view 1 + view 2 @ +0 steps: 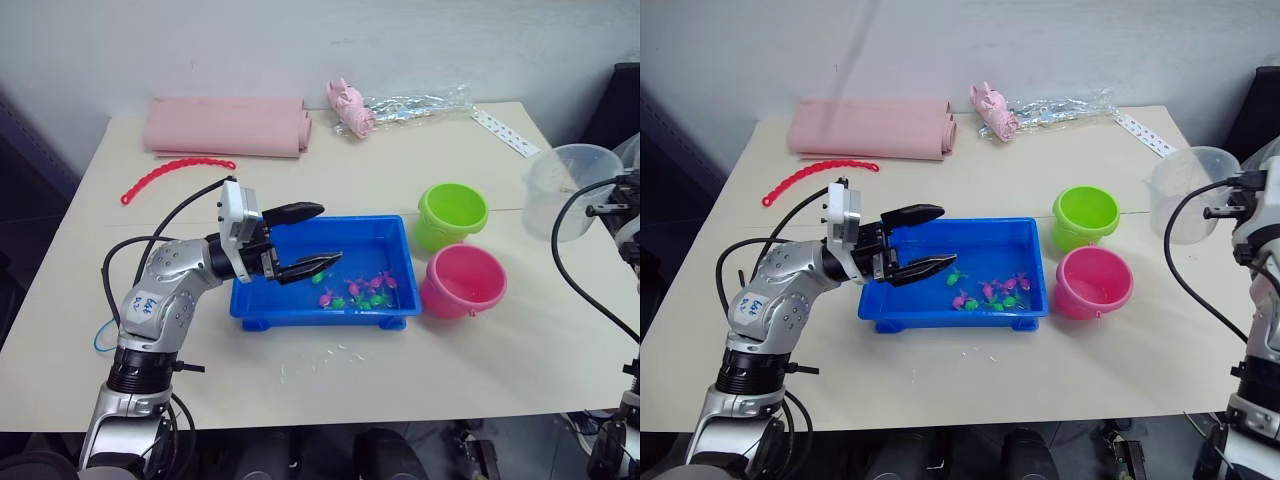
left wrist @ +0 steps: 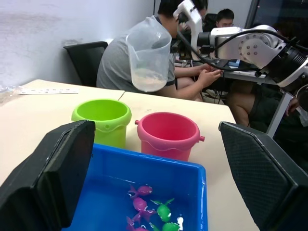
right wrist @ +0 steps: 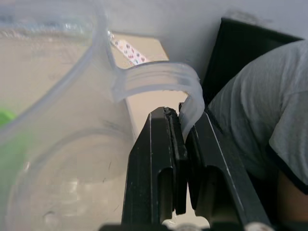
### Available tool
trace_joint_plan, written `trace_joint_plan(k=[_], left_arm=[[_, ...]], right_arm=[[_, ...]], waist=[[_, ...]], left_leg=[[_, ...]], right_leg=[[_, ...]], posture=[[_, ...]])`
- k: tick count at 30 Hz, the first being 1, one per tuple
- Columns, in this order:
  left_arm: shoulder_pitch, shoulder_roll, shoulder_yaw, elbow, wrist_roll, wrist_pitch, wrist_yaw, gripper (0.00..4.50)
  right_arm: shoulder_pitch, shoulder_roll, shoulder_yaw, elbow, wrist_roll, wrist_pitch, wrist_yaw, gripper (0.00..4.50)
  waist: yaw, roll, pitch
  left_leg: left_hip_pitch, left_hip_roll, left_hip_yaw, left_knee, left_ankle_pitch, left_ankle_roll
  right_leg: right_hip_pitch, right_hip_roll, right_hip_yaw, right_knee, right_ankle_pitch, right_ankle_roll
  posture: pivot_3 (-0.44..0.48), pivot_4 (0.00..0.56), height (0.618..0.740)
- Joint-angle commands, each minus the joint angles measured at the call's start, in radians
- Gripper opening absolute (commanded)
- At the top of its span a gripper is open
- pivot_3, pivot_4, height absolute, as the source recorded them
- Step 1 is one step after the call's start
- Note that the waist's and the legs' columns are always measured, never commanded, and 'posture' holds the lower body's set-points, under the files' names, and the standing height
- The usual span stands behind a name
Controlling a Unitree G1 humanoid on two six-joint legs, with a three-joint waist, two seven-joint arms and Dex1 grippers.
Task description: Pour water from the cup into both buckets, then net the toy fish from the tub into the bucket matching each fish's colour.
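The right gripper (image 3: 185, 139) pinches the upright cup (image 1: 566, 190) by its handle (rim up) at three o'clock, while the left gripper (image 1: 306, 240) hangs spread over the tub (image 1: 392, 236).

Light: was bright, even, from overhead.
Shadows: were soft, faint beneath the tub (image 1: 322, 312).
Focus: near fingers (image 2: 45, 178) were sharp.

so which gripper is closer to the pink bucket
Left. The left gripper hangs open over the blue tub's near-left part, with the pink bucket just past the tub's right end. The right gripper, off the table's right edge, holds the cup by its handle.
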Motion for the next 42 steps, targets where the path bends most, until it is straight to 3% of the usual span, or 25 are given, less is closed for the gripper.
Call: trace_joint_plan(k=[1,14,42], left_arm=[[-0.035,-0.003,0.009,0.012,0.017,-0.035,0.006,4.5],[-0.101,-0.053,-0.037,0.051,0.091,-0.051,0.065,4.5],[-0.085,-0.069,-0.067,0.027,0.124,-0.031,0.096,4.5]], right_arm=[[-0.069,-0.07,0.089,0.086,-0.088,-0.149,0.019,0.05],[-0.246,-0.091,0.345,0.369,-0.34,-0.495,-0.057,0.05],[-0.37,-0.146,0.589,0.537,-0.784,-0.793,-0.297,0.05]], waist=[[-0.001,0.0,0.0],[-0.001,-0.001,0.0],[-0.001,-0.001,0.0]], left_leg=[[0.0,0.0,0.0,0.0,0.0,0.0],[-0.004,0.0,-0.002,0.003,0.0,0.001],[-0.014,0.0,-0.011,0.011,-0.001,0.001]], right_leg=[[0.0,0.0,0.0,0.0,0.0,0.0],[-0.001,0.0,-0.003,0.0,0.0,0.0],[-0.004,0.0,-0.012,0.0,0.0,0.0]], posture=[[0.0,0.15,0.74],[0.0,0.15,0.74],[0.0,0.15,0.74]])
